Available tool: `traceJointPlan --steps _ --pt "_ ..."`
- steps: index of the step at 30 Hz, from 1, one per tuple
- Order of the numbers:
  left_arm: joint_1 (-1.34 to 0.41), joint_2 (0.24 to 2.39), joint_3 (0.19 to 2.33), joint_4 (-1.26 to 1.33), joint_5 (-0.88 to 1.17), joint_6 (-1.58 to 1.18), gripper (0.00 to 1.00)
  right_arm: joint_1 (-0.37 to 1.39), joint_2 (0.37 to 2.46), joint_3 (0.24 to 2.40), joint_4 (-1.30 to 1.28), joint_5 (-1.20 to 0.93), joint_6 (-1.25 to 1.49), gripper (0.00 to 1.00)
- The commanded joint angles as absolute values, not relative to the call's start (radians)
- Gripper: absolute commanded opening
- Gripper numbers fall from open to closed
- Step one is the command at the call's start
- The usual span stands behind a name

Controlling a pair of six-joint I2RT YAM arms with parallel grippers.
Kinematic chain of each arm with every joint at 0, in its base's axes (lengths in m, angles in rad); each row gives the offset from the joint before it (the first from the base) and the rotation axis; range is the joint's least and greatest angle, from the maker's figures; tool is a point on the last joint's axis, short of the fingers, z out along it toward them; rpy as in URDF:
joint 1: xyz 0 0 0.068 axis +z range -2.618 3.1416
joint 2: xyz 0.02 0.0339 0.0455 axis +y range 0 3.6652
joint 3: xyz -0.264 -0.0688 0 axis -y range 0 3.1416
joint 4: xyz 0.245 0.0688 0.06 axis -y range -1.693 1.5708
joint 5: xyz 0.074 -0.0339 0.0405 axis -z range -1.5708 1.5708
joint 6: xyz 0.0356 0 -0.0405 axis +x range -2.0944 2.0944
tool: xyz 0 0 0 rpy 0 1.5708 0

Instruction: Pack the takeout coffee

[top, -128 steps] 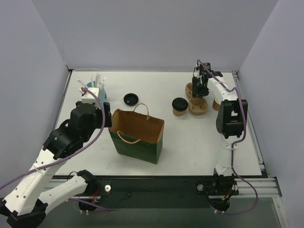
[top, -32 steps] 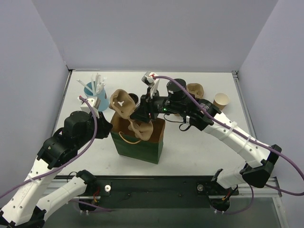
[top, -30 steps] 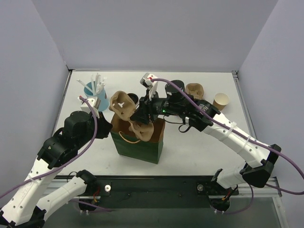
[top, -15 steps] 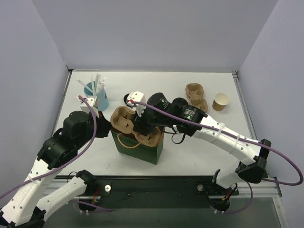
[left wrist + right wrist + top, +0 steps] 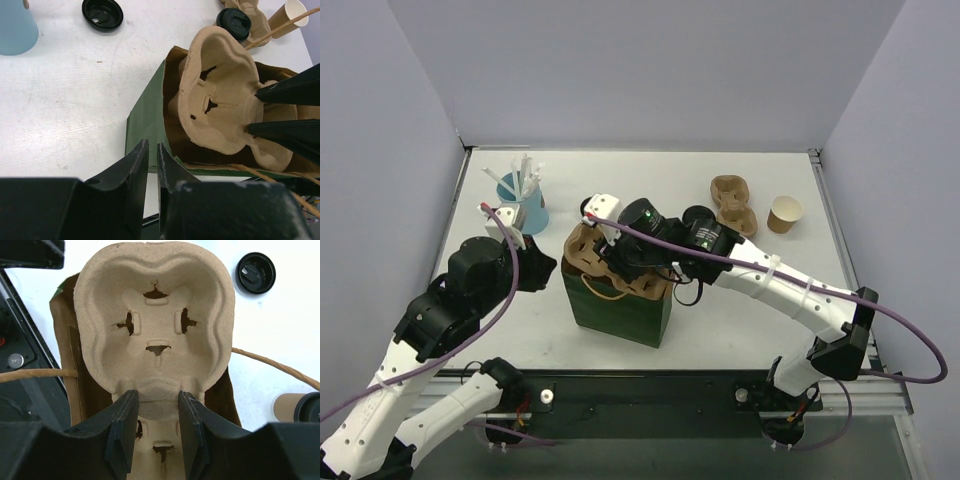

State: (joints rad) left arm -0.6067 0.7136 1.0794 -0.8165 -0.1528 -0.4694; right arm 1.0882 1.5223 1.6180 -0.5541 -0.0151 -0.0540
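Right wrist: right claw (image 5: pixel 154 422) grips the pulp carrier (image 5: pixel 152 325) filling the bag (image 5: pixel 150 117) mouth; left claw (image 5: pixel 150 172) nearly closed, empty

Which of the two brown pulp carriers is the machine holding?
The one over the green bag, pinched by the right tool: carrier. The other carrier lies free on the table near the open cup.

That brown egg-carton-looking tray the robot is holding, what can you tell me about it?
It is a moulded-pulp cup carrier, tan, rough and fibrous, with rounded cup wells and small cross-shaped slits at their bottoms. No cups sit in it. The right gripper pinches its central ridge between two black fingers and holds it tilted in the open mouth of the green paper bag, partly inside, between the bag's brown inner walls. The left gripper waits just outside the bag, not touching the carrier.
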Motion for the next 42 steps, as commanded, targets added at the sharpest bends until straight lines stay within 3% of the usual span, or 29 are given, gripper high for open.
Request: traceJointPlan --steps 1,11,42 --pt "-0.601 0.701 1.086 -0.759 -0.133 -0.482 0.24 1.094 1.549 1.66 -0.598 0.035 -0.043 0.29" --pt "-0.601 0.71 1.108 -0.801 -0.201 -0.476 0.37 1.1 1.572 1.66 -0.647 0.043 -0.04 0.28" --pt "-0.601 0.796 1.085 -0.649 -0.063 -0.397 0.44 1.103 1.559 1.658 -0.693 0.031 -0.035 0.27"
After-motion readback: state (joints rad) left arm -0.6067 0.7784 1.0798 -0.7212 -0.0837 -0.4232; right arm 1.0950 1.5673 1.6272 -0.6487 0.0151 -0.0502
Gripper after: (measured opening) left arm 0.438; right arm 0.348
